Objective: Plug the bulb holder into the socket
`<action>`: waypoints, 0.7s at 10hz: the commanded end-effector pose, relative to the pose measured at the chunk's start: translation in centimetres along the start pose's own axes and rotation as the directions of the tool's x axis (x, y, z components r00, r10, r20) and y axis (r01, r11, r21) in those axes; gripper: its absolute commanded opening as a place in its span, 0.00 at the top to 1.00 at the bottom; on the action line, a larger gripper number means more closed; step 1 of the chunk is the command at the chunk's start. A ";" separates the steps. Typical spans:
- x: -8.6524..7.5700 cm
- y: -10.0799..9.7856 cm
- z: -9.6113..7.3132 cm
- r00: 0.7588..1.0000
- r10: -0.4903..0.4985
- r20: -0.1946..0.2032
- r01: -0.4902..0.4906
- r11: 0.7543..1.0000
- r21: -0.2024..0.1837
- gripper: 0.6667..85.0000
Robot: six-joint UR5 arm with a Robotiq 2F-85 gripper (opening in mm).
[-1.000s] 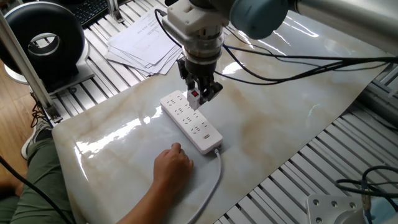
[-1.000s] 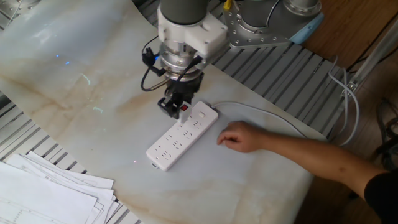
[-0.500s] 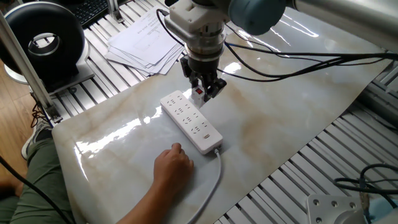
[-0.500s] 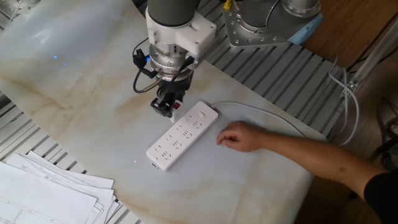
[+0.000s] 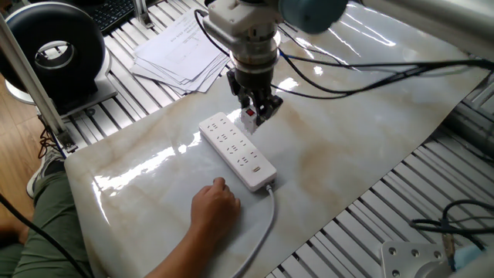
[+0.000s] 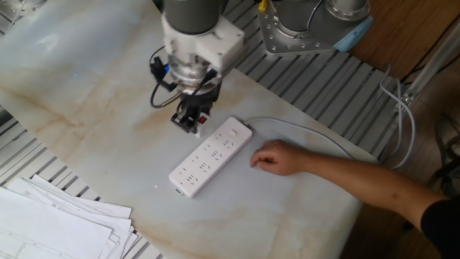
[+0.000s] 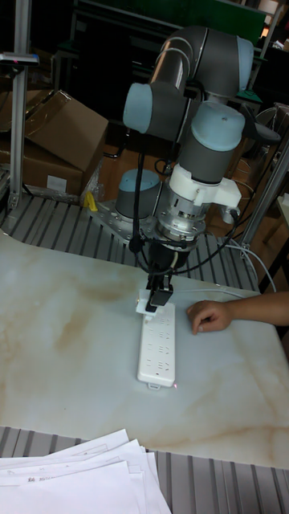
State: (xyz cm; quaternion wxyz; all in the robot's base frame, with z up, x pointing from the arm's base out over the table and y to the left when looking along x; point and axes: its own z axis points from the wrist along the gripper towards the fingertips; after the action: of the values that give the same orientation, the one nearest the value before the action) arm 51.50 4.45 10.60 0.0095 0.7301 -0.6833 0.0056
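Observation:
The socket (image 5: 237,150) is a long white power strip lying on the marble tabletop, also seen as the socket (image 6: 208,158) and the socket (image 7: 158,341). Its white cable (image 5: 262,224) trails off one end. My gripper (image 5: 255,110) points straight down, shut on the bulb holder (image 5: 249,114), a small white piece with a red patch. In the other fixed view the gripper (image 6: 191,119) and bulb holder (image 6: 200,120) hang just left of the strip's cable end, off its long edge. In the tall view the bulb holder (image 7: 149,305) sits by the strip's far left corner. Its prongs are hidden.
A person's hand (image 5: 214,205) rests on the table beside the strip's cable end, with the forearm (image 6: 359,180) reaching in from the side. A stack of papers (image 5: 181,54) lies at one table edge. A black round device (image 5: 54,54) stands beyond the table.
My gripper, still holding the bulb holder, has drifted sideways off the strip's top, leftward in the other fixed view. The strip and the hand have not moved.

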 end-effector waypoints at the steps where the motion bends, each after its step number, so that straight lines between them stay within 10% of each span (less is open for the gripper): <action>1: 0.0 -2.8 0.2 0.999 -0.041 0.031 0.040 0.999 0.004 0.99; 7: -1.1 -3.9 0.5 0.999 -0.016 0.035 0.016 1.000 0.011 0.99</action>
State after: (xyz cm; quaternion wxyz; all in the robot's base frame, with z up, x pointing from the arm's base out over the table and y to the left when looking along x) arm 54.70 5.17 10.15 0.0016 0.7396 -0.6730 0.0002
